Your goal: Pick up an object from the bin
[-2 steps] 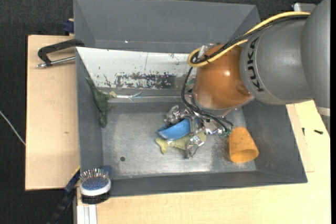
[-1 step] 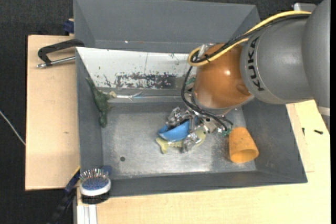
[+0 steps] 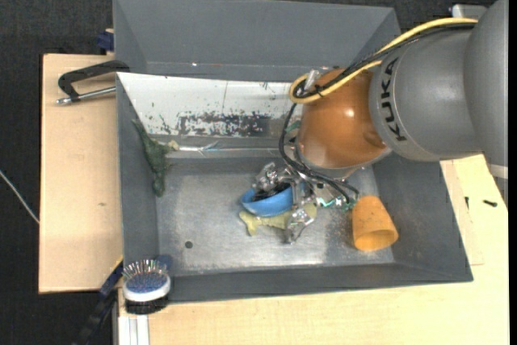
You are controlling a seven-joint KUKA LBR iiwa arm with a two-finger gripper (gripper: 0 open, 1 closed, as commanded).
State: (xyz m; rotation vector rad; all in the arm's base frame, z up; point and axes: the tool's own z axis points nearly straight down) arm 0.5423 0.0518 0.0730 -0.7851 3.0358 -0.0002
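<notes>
My gripper (image 3: 283,200) is low in the middle of the bin, under the orange wrist cover. Its metal fingers (image 3: 298,224) stand apart, one behind and one in front of a blue bowl-shaped thing (image 3: 266,204) on the bin floor. Under the blue thing's front edge lies a pale yellow piece (image 3: 257,224), touching it. The gripper looks open around the blue thing, and the thing rests on the floor. To the right of the gripper, an orange cup (image 3: 371,225) lies on its side, apart from the fingers.
A dark green toy animal (image 3: 153,160) leans against the bin's left wall, far from the gripper. The arm and its cables cover the bin's back right part. Bare floor stretches over the front left.
</notes>
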